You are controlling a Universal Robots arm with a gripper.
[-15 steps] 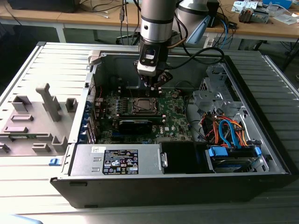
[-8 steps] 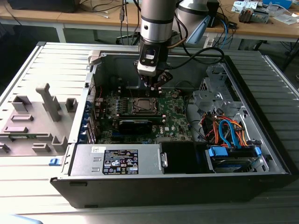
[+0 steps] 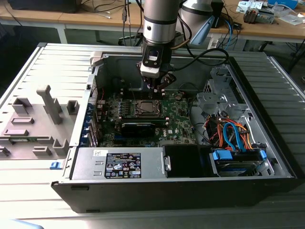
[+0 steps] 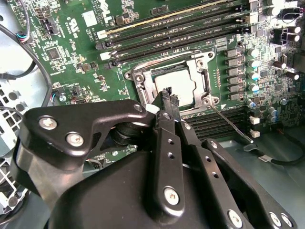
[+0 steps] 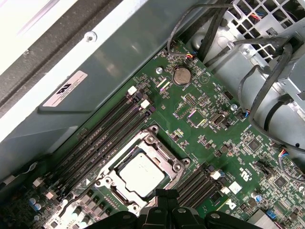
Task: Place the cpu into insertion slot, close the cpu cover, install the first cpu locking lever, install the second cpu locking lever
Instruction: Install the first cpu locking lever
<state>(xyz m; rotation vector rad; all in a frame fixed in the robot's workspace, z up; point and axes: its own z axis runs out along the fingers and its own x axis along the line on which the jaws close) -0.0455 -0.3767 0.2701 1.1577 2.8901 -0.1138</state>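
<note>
The arm's gripper (image 3: 157, 85) hangs inside the open computer case (image 3: 267, 164), just above the motherboard (image 3: 178, 119) and beside the socket. In both wrist views the chip (image 5: 141, 174) lies flat in the insertion slot (image 5: 164, 187), and the silvery cover frame (image 4: 202, 76) sits down around it, the chip's pale top showing through the window. In the second wrist view the jaws look closed with nothing between them, their tips (image 4: 167, 93) right over the socket's near edge. A thin locking lever (image 4: 230, 125) sticks out from one corner of the socket across the memory slots (image 4: 181, 36), apparently not latched; I cannot tell how the other lever stands. The risk I see is the closed tips catching the frame or pressing on the chip if they come down off-target, which could shift the chip or bend pins beneath. A lever pushed at a poor angle could slip and spring up, or scrape nearby board parts.
</note>
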